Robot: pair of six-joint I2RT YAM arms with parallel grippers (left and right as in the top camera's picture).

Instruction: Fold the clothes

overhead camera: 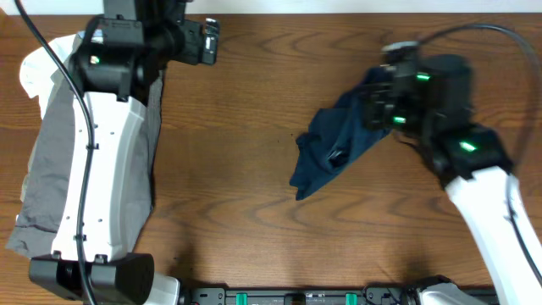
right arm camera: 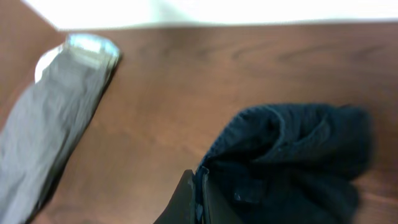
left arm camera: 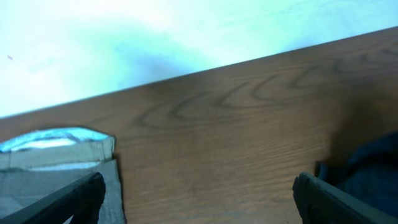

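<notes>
The dark navy-blue shorts (overhead camera: pixel 339 148) hang bunched and crumpled over the wooden table right of centre. My right gripper (overhead camera: pixel 383 106) is shut on their upper right edge. In the right wrist view the fingers (right arm camera: pixel 200 196) pinch a fold of the navy shorts (right arm camera: pixel 292 155). My left gripper (overhead camera: pixel 203 41) is open and empty near the table's far edge at the left. In the left wrist view its two fingertips (left arm camera: pixel 199 199) are spread wide over bare wood.
Grey shorts (overhead camera: pixel 42 169) and a white garment (overhead camera: pixel 38 63) lie at the far left, partly under the left arm. They also show in the right wrist view (right arm camera: pixel 50 118) and the left wrist view (left arm camera: pixel 50 162). Bare wood (overhead camera: pixel 246 195) lies between.
</notes>
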